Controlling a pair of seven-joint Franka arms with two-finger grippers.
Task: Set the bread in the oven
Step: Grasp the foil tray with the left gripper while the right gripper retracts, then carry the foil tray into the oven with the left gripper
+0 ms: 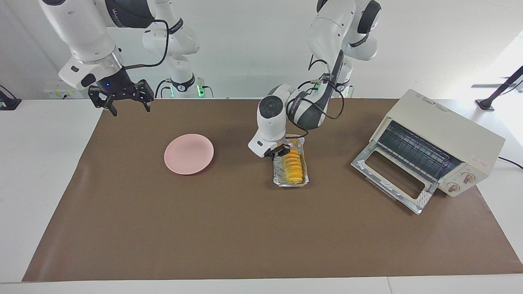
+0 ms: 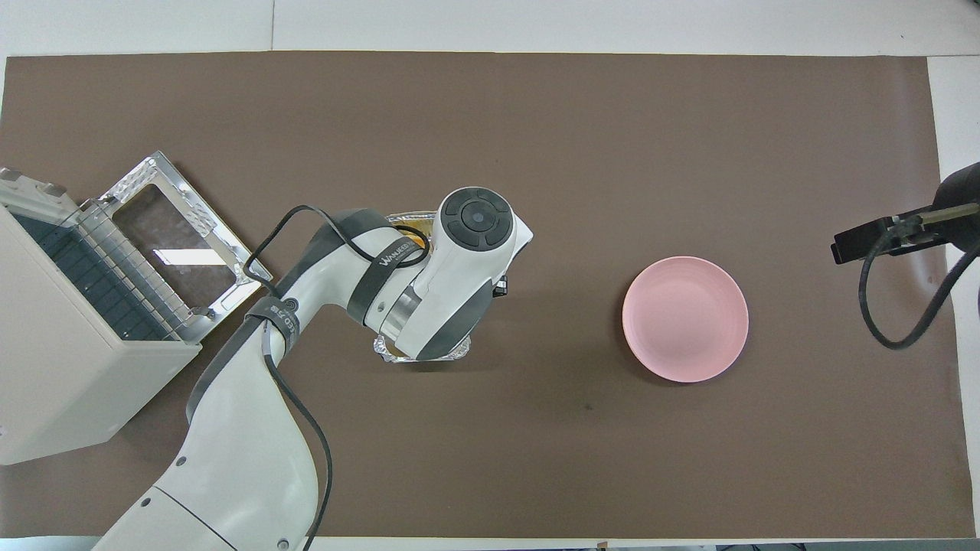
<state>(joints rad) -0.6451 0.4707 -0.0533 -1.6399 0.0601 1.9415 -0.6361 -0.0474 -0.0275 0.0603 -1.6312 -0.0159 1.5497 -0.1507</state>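
Observation:
The bread [image 1: 295,167], a ridged golden-yellow loaf, lies in a crinkled foil tray [image 1: 279,175] mid-table. My left gripper [image 1: 281,152] is down at the loaf's end nearer the robots, its fingers shut on the foil tray's side rim. In the overhead view the left arm covers the bread and only the foil tray's rim [image 2: 388,352] shows. The cream oven [image 1: 445,134] stands at the left arm's end of the table with its glass door [image 1: 392,175] dropped open and the wire rack showing. My right gripper [image 1: 122,100] hangs open in the air over the table edge at the right arm's end.
A round pink plate [image 1: 188,154] lies on the brown mat between the tray and the right arm's end. In the overhead view the oven [image 2: 61,367] and its open door [image 2: 184,245] sit close beside the left arm's elbow.

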